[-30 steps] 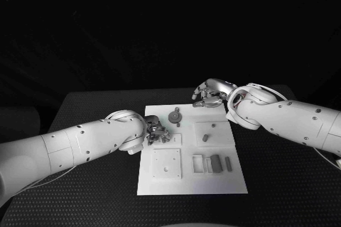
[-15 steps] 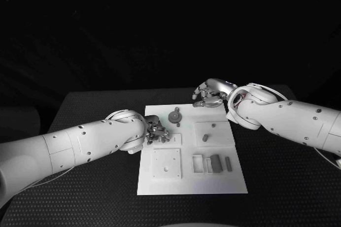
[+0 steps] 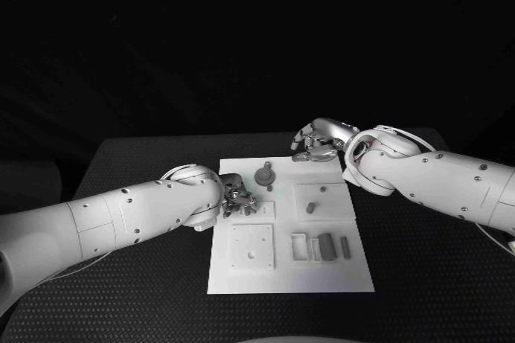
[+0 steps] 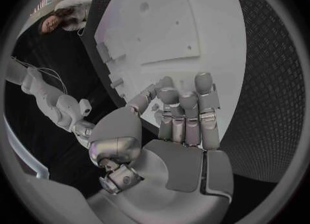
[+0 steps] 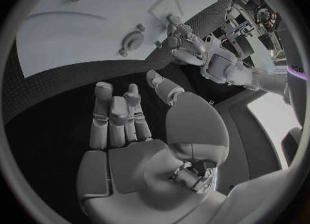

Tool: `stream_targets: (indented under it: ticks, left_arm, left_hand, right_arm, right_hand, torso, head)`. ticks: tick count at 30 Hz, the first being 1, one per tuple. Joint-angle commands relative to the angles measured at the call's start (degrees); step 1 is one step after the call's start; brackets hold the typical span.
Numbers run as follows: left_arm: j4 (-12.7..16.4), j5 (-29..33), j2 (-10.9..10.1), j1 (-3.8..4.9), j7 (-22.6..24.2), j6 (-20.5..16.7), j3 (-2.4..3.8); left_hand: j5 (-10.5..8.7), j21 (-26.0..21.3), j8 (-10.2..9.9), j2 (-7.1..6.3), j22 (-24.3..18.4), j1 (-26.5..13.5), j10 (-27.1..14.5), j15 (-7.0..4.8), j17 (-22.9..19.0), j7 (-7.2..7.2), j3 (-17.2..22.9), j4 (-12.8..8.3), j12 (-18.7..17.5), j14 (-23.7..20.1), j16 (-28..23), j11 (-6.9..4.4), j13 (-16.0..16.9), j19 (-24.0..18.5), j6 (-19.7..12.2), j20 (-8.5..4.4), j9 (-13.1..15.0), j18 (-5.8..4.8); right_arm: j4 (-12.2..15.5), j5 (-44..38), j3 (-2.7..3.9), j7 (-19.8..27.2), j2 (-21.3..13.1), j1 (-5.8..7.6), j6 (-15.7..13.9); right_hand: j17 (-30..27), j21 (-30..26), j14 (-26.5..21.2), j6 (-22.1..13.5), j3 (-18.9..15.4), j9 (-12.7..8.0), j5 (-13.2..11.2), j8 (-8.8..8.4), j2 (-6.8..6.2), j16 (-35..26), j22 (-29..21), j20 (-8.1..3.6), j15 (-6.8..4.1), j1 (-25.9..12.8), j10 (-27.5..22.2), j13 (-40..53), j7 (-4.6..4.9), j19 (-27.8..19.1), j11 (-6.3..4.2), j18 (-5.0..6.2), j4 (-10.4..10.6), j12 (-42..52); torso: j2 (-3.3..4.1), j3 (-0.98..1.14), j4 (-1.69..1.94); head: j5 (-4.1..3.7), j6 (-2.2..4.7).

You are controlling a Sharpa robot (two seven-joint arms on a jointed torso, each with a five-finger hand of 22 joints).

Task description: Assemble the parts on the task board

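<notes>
**Colours on the table**

The board is plain white. The small parts on it are grey. The table is black with a fine dotted weave. Both arms are white; the left hand and the right hand are silver.

scene: we see a dim room, black backdrop, black table swallowing most detail
light: seems to fall from above; task board is the brightest patch
glare: soft highlights on the white arms and on the right hand, nothing blown out
shadows: dark pocket under the left hand; parts there are hard to read
wrist views: strong fisheye, board edges bow, rims fade into a dark frame
focus: we find both palms sharp, rims soft
</notes>
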Motion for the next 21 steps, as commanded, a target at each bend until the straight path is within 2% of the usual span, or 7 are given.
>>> stream_targets:
  ticks: [1, 7, 17, 21]
  left_arm:
    - [-0.2, -0.8, 0.2, -0.01, -0.7, 1.2, -0.05]
    - [-0.2, -0.9, 0.4, -0.01, -0.8, 1.7, -0.06]
    - [-0.2, -1.6, 0.5, -0.01, -1.2, 2.2, -0.08]
    - [-0.1, -1.3, 0.4, -0.01, -1.1, 2.0, -0.08]
  left_hand:
    - [0.32, 0.4, 0.2, 3.25, 1.3, 2.8, -0.1, -0.38, -0.1, -0.09, 0.7, -0.3, 0.2, 0.2, 0.3, -0.32, -0.1, 0.3, 0.3, -0.12, 0.1, 0.49]
    - [0.32, 0.4, 0.2, 3.25, 1.3, 2.8, -0.1, -0.39, -0.1, -0.09, 0.7, -0.3, 0.2, 0.2, 0.3, -0.32, -0.1, 0.3, 0.3, -0.12, 0.1, 0.49]
    - [0.25, 0.4, 0.2, 3.19, 1.3, 2.7, 0.0, -0.4, -0.1, -0.09, 0.7, -0.3, 0.3, 0.2, 0.4, -0.32, -0.1, 0.3, 0.3, -0.12, 0.3, 0.49]
    - [-0.49, 0.5, -0.1, 2.28, 1.3, 2.4, -0.1, -0.46, -0.3, -0.01, 0.3, 0.0, 0.4, 0.1, 0.4, -0.23, -0.1, 0.4, 0.0, -0.14, 0.5, 0.48]
  right_arm:
    - [0.1, -0.1, 0.02, 0.5, 0.0, -0.03, 0.6]
    - [0.1, -0.1, 0.02, 0.5, 0.0, -0.03, 0.6]
    - [0.2, -0.1, 0.02, 0.5, 0.0, -0.03, 0.6]
    - [0.2, 0.0, 0.02, 0.5, 0.0, -0.03, 0.6]
  right_hand:
    - [0.0, -0.4, 0.0, -0.1, -0.2, -0.1, 0.3, -0.27, 0.11, -0.3, 1.0, -0.3, 0.28, -0.3, -0.2, -0.1, 0.68, 0.3, 0.11, 0.75, 0.2, -0.2]
    - [0.0, -0.4, 0.0, -0.1, -0.2, -0.1, 0.3, -0.27, 0.11, -0.3, 1.0, -0.3, 0.28, -0.3, -0.2, -0.1, 0.68, 0.3, 0.11, 0.75, 0.2, -0.2]
    - [0.0, -0.4, 0.0, -0.2, -0.2, -0.1, 0.3, -0.27, 0.11, -0.3, 1.0, -0.3, 0.29, -0.3, -0.2, -0.1, 0.68, 0.3, 0.11, 0.75, 0.2, -0.2]
    - [0.0, -0.4, 0.0, -0.2, -0.2, -0.1, 0.3, -0.27, 0.1, -0.3, 1.0, -0.3, 0.29, -0.3, -0.2, -0.1, 0.68, 0.3, 0.11, 0.75, 0.2, -0.2]
  torso:
    - [0.08, -0.01, -0.05]
    - [0.07, 0.01, 0.0]
    - [0.06, 0.0, 0.0]
    - [0.03, -0.01, 0.01]
  head:
    - [-0.02, 0.0]
    - [-0.14, -0.24]
    - [-0.2, -0.25]
    - [-0.25, -0.29]
